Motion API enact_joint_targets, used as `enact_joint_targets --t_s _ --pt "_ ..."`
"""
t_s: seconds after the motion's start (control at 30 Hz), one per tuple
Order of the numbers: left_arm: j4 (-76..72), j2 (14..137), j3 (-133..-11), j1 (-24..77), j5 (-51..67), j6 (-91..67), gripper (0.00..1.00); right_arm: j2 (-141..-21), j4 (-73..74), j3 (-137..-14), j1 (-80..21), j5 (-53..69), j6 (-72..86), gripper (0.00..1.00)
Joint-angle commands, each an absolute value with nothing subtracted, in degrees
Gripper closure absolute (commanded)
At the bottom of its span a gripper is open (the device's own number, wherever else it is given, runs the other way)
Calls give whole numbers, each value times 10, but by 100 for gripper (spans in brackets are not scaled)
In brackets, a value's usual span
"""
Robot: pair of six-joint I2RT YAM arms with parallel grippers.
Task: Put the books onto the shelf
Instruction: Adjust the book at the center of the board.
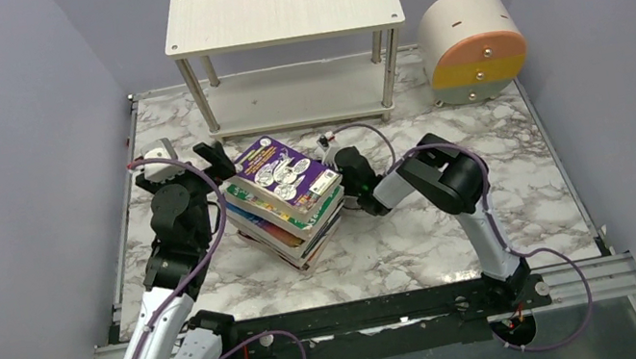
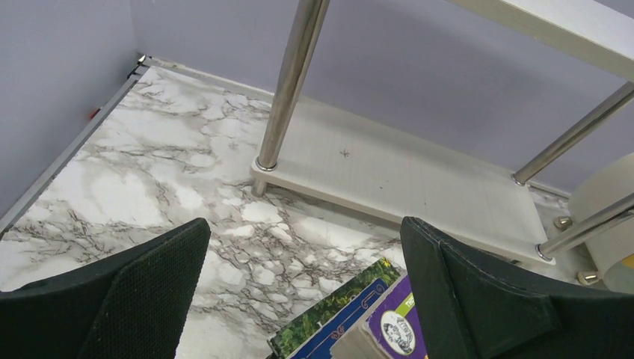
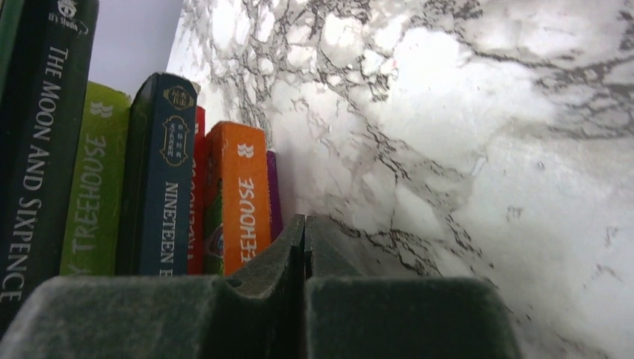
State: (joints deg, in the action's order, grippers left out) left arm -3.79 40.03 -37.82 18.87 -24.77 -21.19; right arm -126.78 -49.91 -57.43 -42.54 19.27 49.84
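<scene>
The books lie in a skewed stack mid-table, a purple cartoon cover on top. The shelf stands behind them with both boards bare. My left gripper is open at the stack's rear left corner. In its wrist view, its fingers are higher than the books, with the shelf's lower board ahead. My right gripper is shut and empty, low against the stack's right side. Its closed tips sit beside the orange spine and dark blue spine.
A round beige-and-orange box stands right of the shelf; its edge also shows in the left wrist view. Grey walls close in the marble table on three sides. A shelf leg rises ahead of the left gripper.
</scene>
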Motion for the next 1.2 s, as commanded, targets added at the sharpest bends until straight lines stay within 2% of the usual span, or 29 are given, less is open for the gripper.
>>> enact_joint_targets --t_s 0.0,0.27,0.43,0.47,0.6,0.63,0.7,0.93,1.17 --pt "-23 384 -396 190 -255 -204 5 -1222 -471 -552 -416 203 486 99" --pt "-6 373 -407 190 -257 -193 4 -1112 -402 -525 -316 162 396 89" --pt "-7 374 -407 190 -253 -192 4 -1016 -303 -532 -306 30 285 79" --pt "-6 375 -407 190 -252 -192 4 -995 -293 -530 -306 5 266 74" --pt "-9 381 -408 190 -247 -193 4 -922 -287 -520 -305 -82 203 37" --pt "-10 382 -410 189 -245 -194 4 -909 -283 -522 -305 -98 188 31" --pt "-10 386 -411 190 -241 -195 4 -890 -270 -531 -305 -135 165 25" --pt "-11 389 -412 190 -232 -200 4 -841 -261 -528 -304 -268 113 20" --pt "-7 405 -422 190 -223 -198 4 -863 -315 -552 -265 -280 55 19"
